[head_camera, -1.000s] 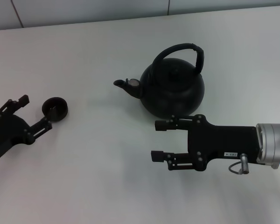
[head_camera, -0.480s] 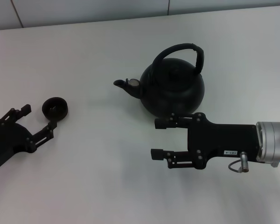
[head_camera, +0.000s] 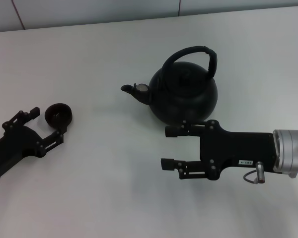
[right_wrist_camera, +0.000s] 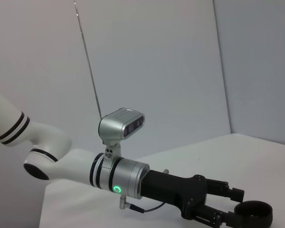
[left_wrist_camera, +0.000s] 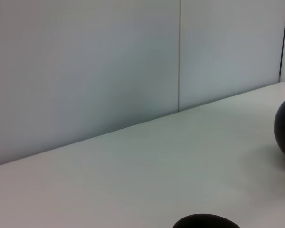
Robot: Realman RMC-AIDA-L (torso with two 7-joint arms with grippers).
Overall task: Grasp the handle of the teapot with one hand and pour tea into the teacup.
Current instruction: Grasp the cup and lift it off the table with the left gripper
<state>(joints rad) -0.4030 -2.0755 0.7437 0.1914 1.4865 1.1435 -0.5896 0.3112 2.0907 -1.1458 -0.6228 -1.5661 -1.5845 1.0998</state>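
Desk (head_camera: pixel 114 198): plain white surface, carrying all items listed.

Teapot (head_camera: pixel 185 94): round matte-black pot, upright near the desk's centre, spout pointing toward the robot's left. Part of its black body shows at the edge of the left wrist view.

Handle (head_camera: pixel 191 54): black arch standing over the teapot's top, thicker wrapped section on the right side. Nothing holds it.

Teacup (head_camera: pixel 58 114): small black cup, upright, well apart from the teapot on its spout side.

Left gripper (head_camera: pixel 47 125): low at the desk's left, fingers spread wide, one fingertip just beside the teacup; it grasps nothing.

Right gripper (head_camera: pixel 169 148): just in front of the teapot, pointing leftward, fingers apart and empty, the upper finger well above the level of the pot's base.
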